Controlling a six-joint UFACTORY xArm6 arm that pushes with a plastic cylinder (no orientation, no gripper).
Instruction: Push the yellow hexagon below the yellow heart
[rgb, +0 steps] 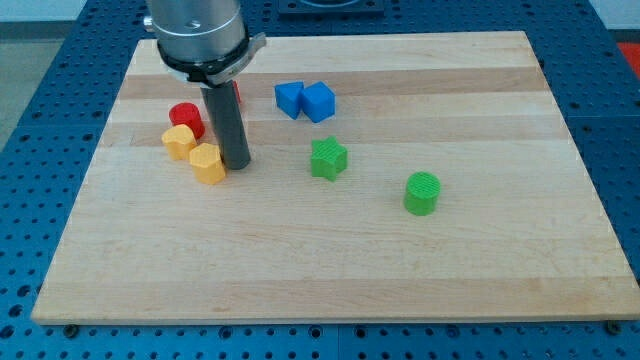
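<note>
My tip (237, 162) sits just right of the yellow plastic hexagon (208, 162) — no fingers here, only a bare rod. The yellow plastic heart (180, 141) lies up-left of the hexagon, touching it, below the red plastic cylinder (186, 118) — all on the wooden board (400, 250).

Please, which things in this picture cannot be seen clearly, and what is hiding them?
- A red block, camera view: mostly hidden behind the rod; its shape cannot be told.
- My tip, camera view: it stands at the right side of the yellow hexagon; whether they touch cannot be told.
- The arm, camera view: cut off by the view's top edge.
- The yellow hexagon: whether it touches the red cylinder is unclear.
</note>
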